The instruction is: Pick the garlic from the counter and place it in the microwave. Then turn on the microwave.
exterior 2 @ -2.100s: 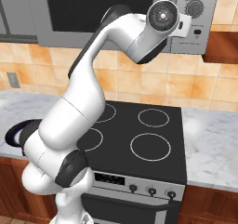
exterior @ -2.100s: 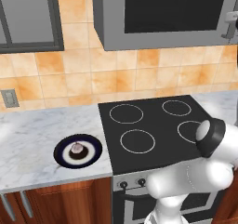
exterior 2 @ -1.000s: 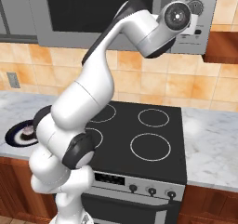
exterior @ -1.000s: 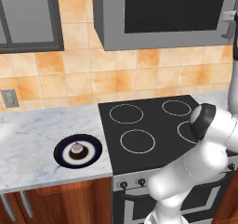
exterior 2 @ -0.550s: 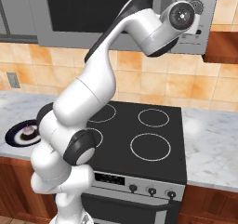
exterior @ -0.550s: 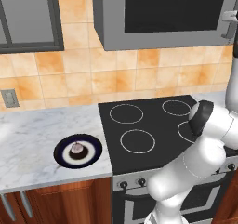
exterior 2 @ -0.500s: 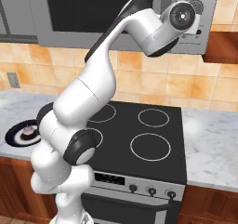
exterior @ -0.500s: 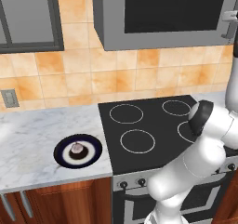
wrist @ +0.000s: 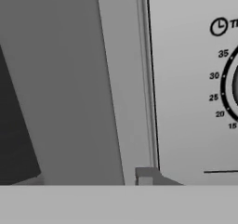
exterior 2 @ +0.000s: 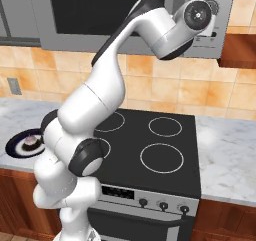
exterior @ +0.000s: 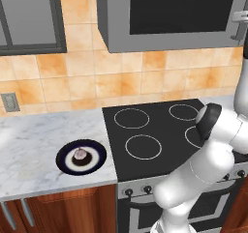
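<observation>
A home kitchen, black stove (exterior: 160, 130), big microwave (exterior: 169, 14) above it, marble counter (exterior: 43, 145), orange wall tiles (exterior: 121, 77), wooden cupboards (exterior: 63, 212)

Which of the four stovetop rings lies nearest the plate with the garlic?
The front-left ring: it sits in the near row, on the side by the plate; the other three lie farther back or right.

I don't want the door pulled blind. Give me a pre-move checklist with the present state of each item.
1. Garlic off the counter: not ok, it sits on the dark-blue plate.
2. Microwave door open: not ok, it looks shut.
3. Hand up at the microwave's door edge: ok, the hand view shows the seam beside the timer dial.
4. Pincer grip on the handle: cannot tell, fingertips unseen.
5. Stovetop free of pots: ok.
</observation>
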You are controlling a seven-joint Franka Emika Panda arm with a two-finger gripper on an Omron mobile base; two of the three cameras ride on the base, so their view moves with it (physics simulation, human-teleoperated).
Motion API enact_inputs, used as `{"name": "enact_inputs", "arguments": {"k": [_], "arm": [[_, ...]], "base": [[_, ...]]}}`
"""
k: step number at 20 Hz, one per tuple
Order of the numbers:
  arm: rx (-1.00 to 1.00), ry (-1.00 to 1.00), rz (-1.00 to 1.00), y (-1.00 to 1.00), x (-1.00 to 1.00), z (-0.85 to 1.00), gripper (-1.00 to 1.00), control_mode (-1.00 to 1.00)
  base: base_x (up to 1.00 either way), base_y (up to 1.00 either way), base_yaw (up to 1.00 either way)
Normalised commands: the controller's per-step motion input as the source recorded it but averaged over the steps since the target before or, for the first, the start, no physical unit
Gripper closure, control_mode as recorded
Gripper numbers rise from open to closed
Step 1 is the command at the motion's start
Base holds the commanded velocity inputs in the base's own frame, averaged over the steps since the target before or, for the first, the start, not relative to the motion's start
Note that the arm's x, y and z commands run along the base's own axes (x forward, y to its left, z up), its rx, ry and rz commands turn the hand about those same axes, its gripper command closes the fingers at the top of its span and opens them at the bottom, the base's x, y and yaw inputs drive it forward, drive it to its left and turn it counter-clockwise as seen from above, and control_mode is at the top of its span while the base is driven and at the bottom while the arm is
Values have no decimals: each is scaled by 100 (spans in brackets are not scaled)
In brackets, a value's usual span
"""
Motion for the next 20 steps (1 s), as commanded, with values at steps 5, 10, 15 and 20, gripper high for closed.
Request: {"name": "enact_inputs", "arguments": {"k": [5,10,15,20], "arm": [[-1,-6,-2,21,-7,-9,100,-100],[-4,-16,-7,24,-40,-1,100,-100],[-5,-18,-7,37,-51,9,100,-100],[-8,-10,-9,47,-55,28,100,-100]], "base": [[0,0,0],[0,0,0],[0,0,0],[0,0,0]]}}
